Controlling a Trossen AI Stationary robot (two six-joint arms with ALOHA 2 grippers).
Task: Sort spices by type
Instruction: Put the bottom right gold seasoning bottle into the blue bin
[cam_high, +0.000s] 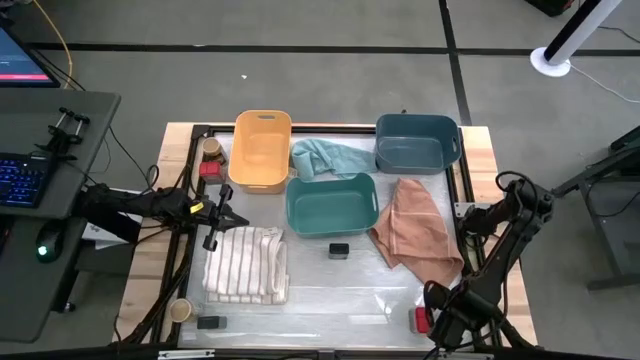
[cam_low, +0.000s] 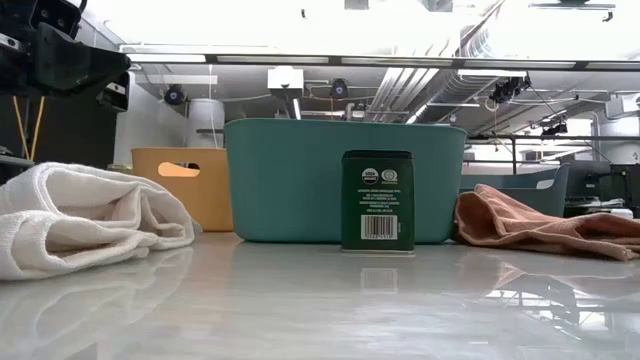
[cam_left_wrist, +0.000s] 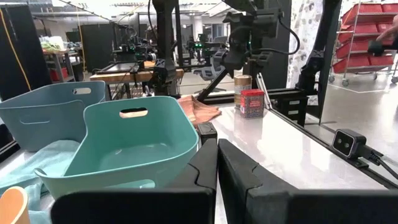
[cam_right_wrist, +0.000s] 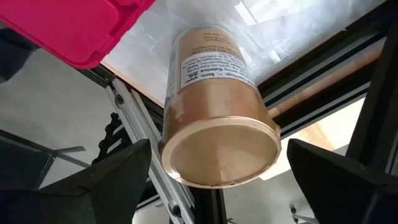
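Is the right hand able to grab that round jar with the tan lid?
Probably yes. The right hand is open, with the round jar between its fingers and nothing in between.

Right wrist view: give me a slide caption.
Open right gripper poised around a tan-lidded round jar, beside a red-topped jar.

Both arms are dark, near-black, built of jointed tubular links with black cables looped alongside them. The left hand (cam_left_wrist: 217, 180) has two thick matte-black fingers with angular, stepped faces. The right hand (cam_right_wrist: 217, 180) has broad, flat black fingers (cam_right_wrist: 112, 180) with blunt edges.
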